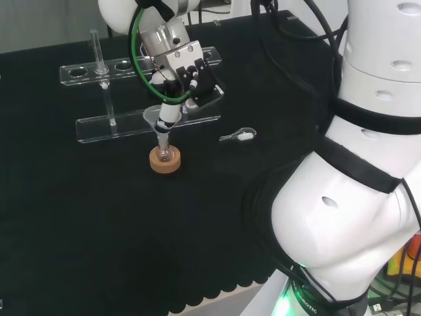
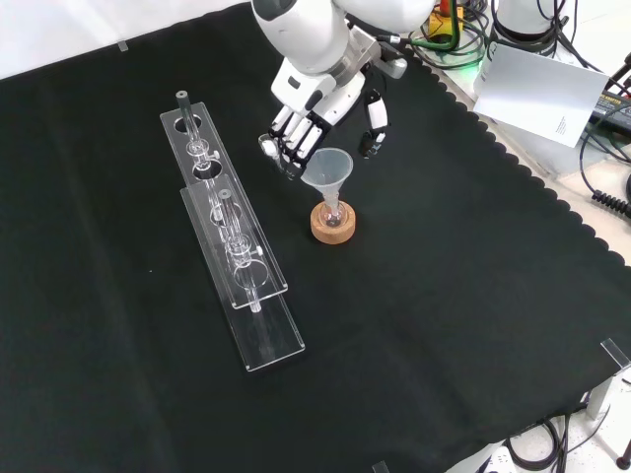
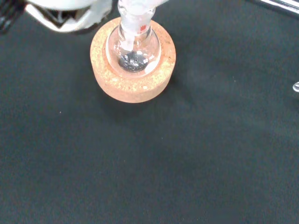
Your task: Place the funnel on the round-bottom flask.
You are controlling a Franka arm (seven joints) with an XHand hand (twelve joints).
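Standing upright with its stem down in the neck of the flask (image 2: pixel 333 214), the funnel (image 2: pixel 329 168) is seen already seated, and the flask itself rests in the cork ring (image 2: pixel 333 227) on the black cloth (image 2: pixel 444 296). The hand (image 2: pixel 320 113) is held just behind the funnel's rim in the front view, fingers (image 2: pixel 286 148) spread and relaxed, with nothing grasped as far as can be told. The placing is judged done; only the hand's withdrawal is left
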